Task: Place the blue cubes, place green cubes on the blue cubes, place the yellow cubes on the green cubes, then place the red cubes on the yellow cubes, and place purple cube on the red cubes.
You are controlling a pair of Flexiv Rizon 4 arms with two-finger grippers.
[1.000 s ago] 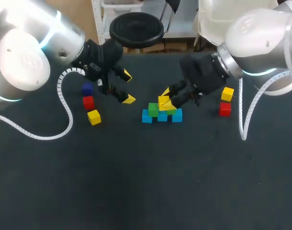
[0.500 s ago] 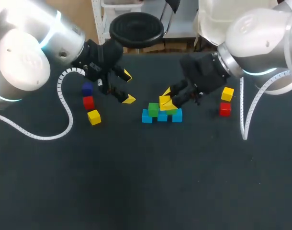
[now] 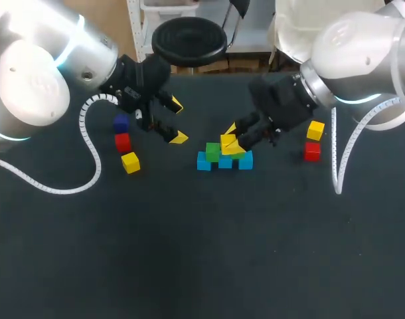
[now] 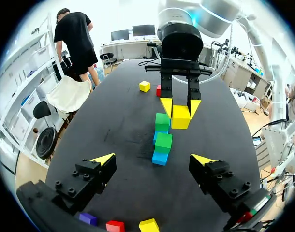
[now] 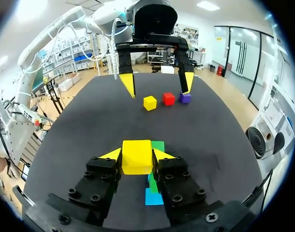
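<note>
Your right gripper (image 3: pixel 233 140) is clamped on a yellow cube (image 5: pixel 136 156), holding it just over the two green cubes (image 3: pixel 213 152) that sit on the blue cubes (image 3: pixel 203 161) near the table's middle. That row's long axis runs toward the table's left and right edges, and the jaws close across it. You probably only need to lower the cube. Your left gripper (image 3: pixel 178 121) hangs open and empty, nearer the spare cubes (image 3: pixel 123 141) toward the left edge.

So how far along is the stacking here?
Done: the blue cubes sit in a row with green cubes on them. In hand: the right hand is shut on a yellow cube over the greens; the left hand is open. Remaining: two loose yellow cubes, two red cubes, the purple cube.
</note>
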